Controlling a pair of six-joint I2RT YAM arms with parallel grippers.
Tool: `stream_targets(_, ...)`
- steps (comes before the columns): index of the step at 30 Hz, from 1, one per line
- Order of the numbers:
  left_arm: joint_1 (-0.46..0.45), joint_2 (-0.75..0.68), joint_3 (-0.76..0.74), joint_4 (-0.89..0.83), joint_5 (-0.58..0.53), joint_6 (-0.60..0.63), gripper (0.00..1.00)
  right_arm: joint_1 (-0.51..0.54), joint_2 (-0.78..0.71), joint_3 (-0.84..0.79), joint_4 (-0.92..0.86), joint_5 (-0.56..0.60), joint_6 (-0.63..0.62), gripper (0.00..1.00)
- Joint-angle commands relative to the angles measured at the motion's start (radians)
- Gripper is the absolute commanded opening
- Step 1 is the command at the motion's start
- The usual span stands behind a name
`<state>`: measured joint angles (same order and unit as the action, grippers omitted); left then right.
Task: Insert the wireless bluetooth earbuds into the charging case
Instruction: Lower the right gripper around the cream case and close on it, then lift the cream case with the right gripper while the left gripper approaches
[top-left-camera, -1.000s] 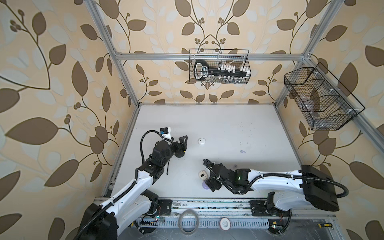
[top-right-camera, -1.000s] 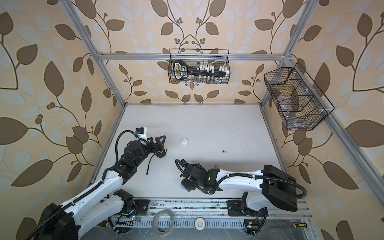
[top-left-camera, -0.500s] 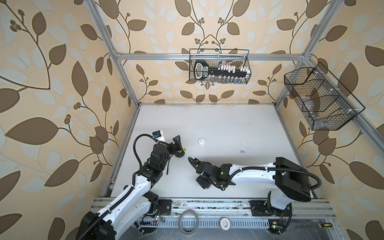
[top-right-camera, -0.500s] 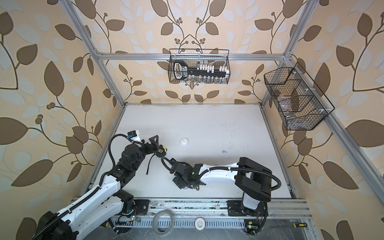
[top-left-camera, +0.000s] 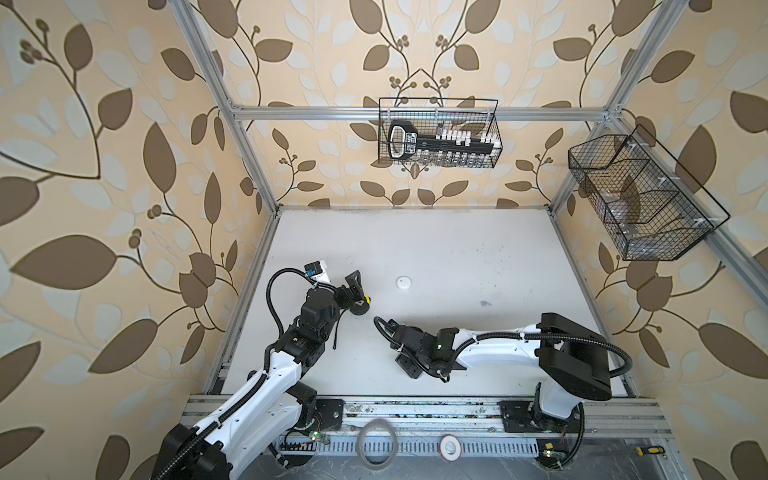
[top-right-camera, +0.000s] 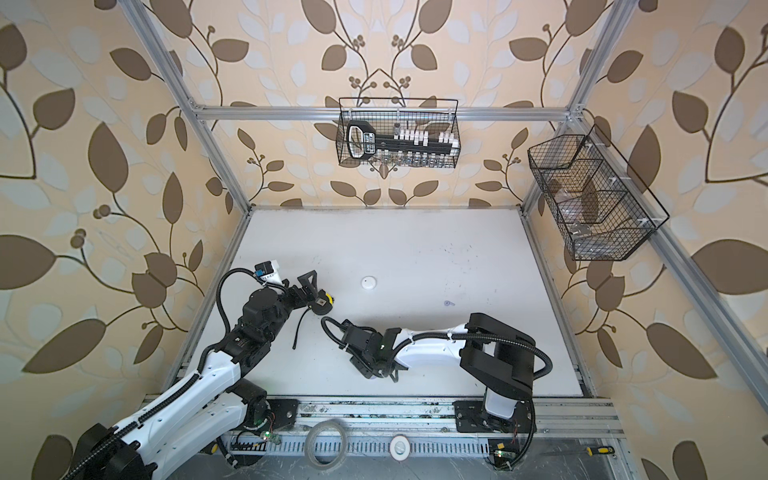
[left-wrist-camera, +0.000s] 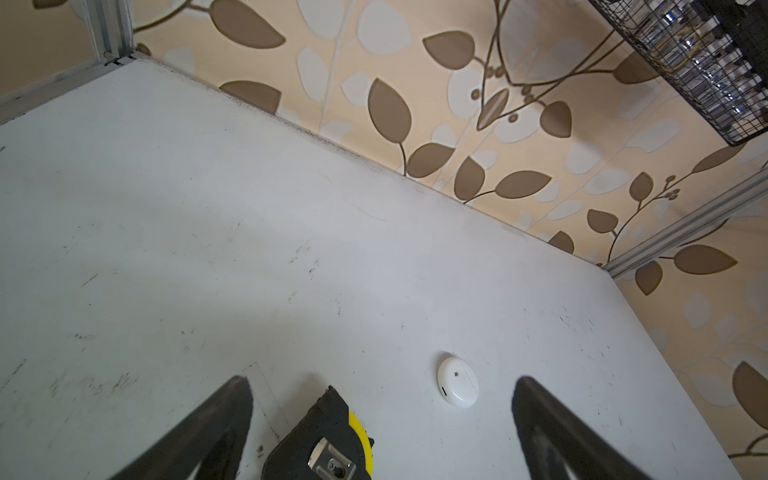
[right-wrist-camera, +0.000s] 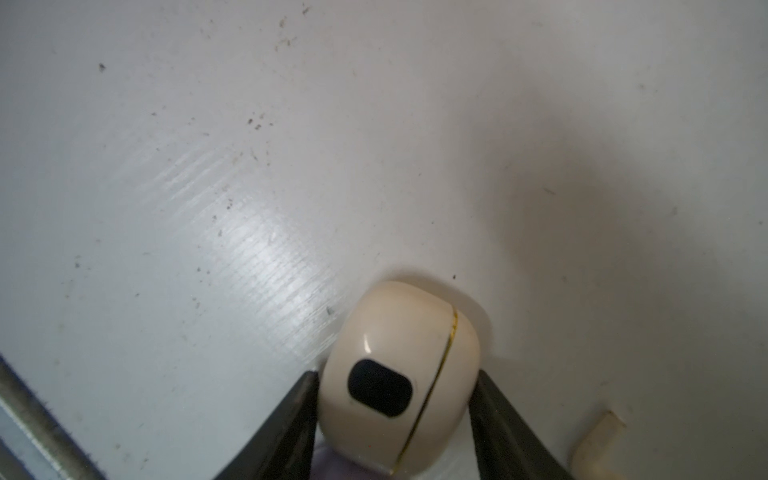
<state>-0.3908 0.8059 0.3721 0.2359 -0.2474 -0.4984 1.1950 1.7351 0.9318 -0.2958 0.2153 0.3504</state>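
Note:
A cream charging case (right-wrist-camera: 399, 374) with a gold seam and a dark oval window sits between the fingers of my right gripper (right-wrist-camera: 397, 374), which press on both its sides near the table's front edge (top-left-camera: 422, 370). Something lavender (right-wrist-camera: 326, 461) shows just under the case. A cream earbud stem (right-wrist-camera: 598, 442) lies beside one finger. A small lavender earbud (top-left-camera: 485, 304) lies alone mid-table. A white oval case (left-wrist-camera: 457, 384) rests shut farther back (top-left-camera: 403, 283). My left gripper (left-wrist-camera: 382, 380) stands wide open and holds nothing.
A black and yellow tape measure (left-wrist-camera: 320, 444) lies on the table under the left gripper (top-left-camera: 362, 306). Wire baskets hang on the back wall (top-left-camera: 438, 137) and the right wall (top-left-camera: 640, 195). A ring of tape (top-left-camera: 377, 444) rests on the front rail.
The right gripper swept left, came down to the table and narrowed onto the cream case. The left arm drew back slightly, its gripper still wide open.

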Motion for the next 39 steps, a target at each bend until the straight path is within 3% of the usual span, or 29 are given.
stream_targets(1, 0.01, -0.003, 0.0, 0.03, -0.013, -0.004, 0.99, 0.0, 0.024, 0.025, -0.026, 0.003, 0.002, 0.59)
stream_targets(7, 0.01, 0.011, 0.004, 0.037, 0.002, -0.003, 0.99, 0.002, 0.039, 0.031, -0.024, 0.0, 0.004, 0.61)
stream_targets(19, 0.01, 0.012, 0.006, 0.044, 0.016, 0.0, 0.99, 0.014, 0.066, 0.044, -0.029, 0.008, -0.004, 0.41)
stream_targets(25, 0.01, 0.016, 0.025, 0.032, 0.064, -0.002, 0.99, 0.012, -0.002, 0.024, -0.029, 0.044, -0.054, 0.33)
stream_targets(32, 0.01, -0.041, 0.043, 0.011, 0.197, -0.05, 0.95, -0.074, -0.29, -0.064, 0.047, 0.076, -0.106, 0.24)
stream_targets(35, 0.01, -0.043, 0.074, 0.029, 0.312, -0.084, 0.94, -0.128, -0.47, -0.094, 0.096, 0.085, -0.134, 0.26)
stream_targets(39, 0.01, 0.018, 0.224, -0.03, 0.409, -0.235, 0.9, -0.187, -0.673, -0.154, 0.253, 0.135, -0.22, 0.31)
